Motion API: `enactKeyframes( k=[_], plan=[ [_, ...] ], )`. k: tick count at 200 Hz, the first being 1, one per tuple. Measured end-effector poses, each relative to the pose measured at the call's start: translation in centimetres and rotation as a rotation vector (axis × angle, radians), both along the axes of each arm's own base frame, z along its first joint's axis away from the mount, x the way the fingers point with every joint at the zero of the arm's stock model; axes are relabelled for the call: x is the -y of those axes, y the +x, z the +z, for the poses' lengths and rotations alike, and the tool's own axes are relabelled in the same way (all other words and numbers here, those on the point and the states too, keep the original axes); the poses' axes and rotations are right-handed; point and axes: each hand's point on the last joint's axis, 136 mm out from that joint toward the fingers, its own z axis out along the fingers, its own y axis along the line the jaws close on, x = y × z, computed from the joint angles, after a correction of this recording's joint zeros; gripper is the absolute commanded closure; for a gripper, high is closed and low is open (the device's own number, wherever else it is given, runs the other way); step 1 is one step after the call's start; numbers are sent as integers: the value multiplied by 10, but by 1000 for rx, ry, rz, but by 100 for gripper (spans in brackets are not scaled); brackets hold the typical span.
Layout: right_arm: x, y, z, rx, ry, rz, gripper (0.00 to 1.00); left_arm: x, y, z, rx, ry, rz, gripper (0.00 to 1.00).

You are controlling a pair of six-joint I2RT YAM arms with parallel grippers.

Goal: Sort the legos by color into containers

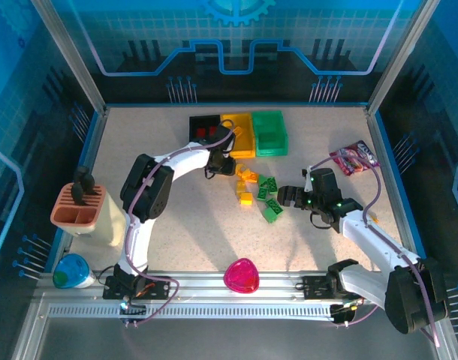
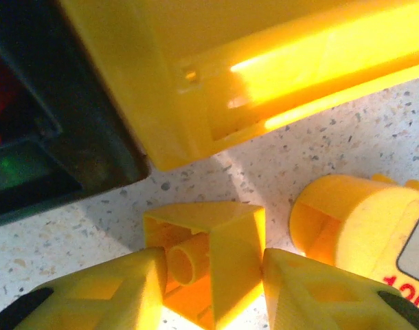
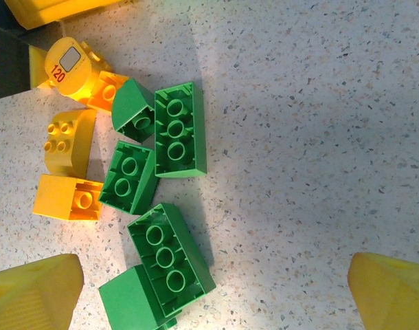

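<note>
Nearest edge: a ribbed metal rail (image 1: 236,309) carries both arm bases. Just beyond it a glossy pink heart-shaped dish (image 1: 242,276) sits on the speckled, stone-look table (image 1: 191,232). At the left edge stands a peach slotted holder (image 1: 77,208) with a dark item in one slot, too small to identify. A round blue-and-white tub (image 1: 71,271) nearer the rail is likewise unclear.

Right gripper (image 1: 289,197): jaws spread wide, holding nothing, above the table just right of the loose legos (image 1: 257,189). Its wrist view shows yellow wedge-shaped fingers (image 3: 31,295), cut off at both lower corners. Between them lie five green bricks (image 3: 178,130) of smooth moulded plastic with round studs, close together and several touching; one is cut by the lower edge. Left of these lie three yellow bricks (image 3: 69,141) and a round yellow piece (image 3: 72,65) labelled 120.

Left gripper (image 1: 221,163): at the far side of the pile, by the near walls of the bins. Jaws narrow, set against both sides of a hollow yellow brick (image 2: 216,240), whose open underside and inner tube face the camera. Whether that brick is clear of the table cannot be told.

Farthest: three open rectangular plastic containers (image 1: 248,124) stand in a touching row: black bin (image 1: 195,121), yellow bin (image 1: 240,150), green bin (image 1: 283,139). Red shows inside the black bin, and the left arm covers its near corner. A crinkled purple snack packet (image 1: 354,157) lies well apart to the right.
</note>
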Motion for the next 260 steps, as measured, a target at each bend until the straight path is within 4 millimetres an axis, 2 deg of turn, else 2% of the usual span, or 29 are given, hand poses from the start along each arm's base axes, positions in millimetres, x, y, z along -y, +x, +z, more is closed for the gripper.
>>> enactKeyframes(
  k=[70, 102, 125, 161, 209, 241, 260],
  plan=[
    [0, 0, 4, 12, 4, -1, 0, 0, -3, 3, 1, 1, -3, 67],
    [0, 0, 5, 16, 5, -1, 0, 1, -20, 8, -18, 19, -23, 68],
    [0, -1, 4, 13, 6, -2, 0, 4, -29, 22, -10, 14, -36, 68],
    [1, -2, 1, 7, 6, -4, 0, 6, -26, 55, 52, -18, -40, 69],
    [1, -3, 4, 17, 8, -4, 0, 14, -12, 86, 112, -42, -52, 69],
    [1, -3, 6, 24, 10, -4, 0, 24, 16, 118, 187, -68, -54, 70],
    [2, -5, 6, 22, 10, -5, 0, 28, 35, 128, 217, -79, -46, 70]
  ],
)
